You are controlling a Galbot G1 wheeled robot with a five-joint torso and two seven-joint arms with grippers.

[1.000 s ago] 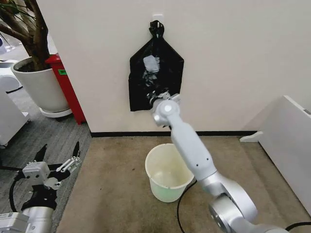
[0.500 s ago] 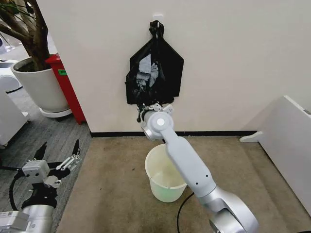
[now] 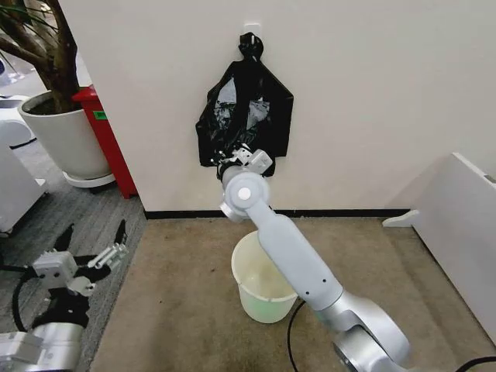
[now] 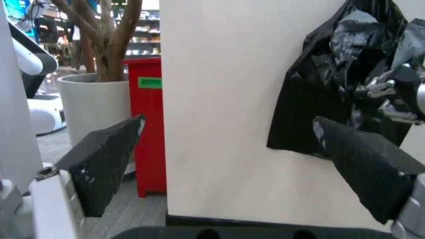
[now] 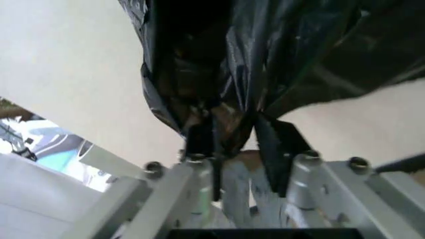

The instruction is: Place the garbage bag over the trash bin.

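1. In the head view the garbage bag [image 3: 246, 116] hangs flat against the white wall [image 3: 372, 101] by a knot at its top, well above the floor.
2. The right pincer [image 3: 242, 160] reaches up to the bag's lower edge; the right wrist view shows what the head view hides: both dark fingers [image 5: 199, 137] slightly open at a gathered fold of the black plastic.
3. The trash bin [image 3: 267, 288] stands upright on the brown carpet [image 3: 178, 310] just below the bag, partly behind the right arm, with nothing over its rim.
4. The left pincer [image 3: 89, 248] is held low at the left, above the grey floor, fingers spread apart; its wrist view shows the two black fingers [image 4: 106, 164] wide, with nothing between them.
5. That same wrist view gives a side look at the bag's crumpled corner and a red box [image 4: 149, 124] beside a white plant pot [image 4: 93, 107].
6. The red box bears a green label [image 4: 150, 82]; its writing cannot be read.
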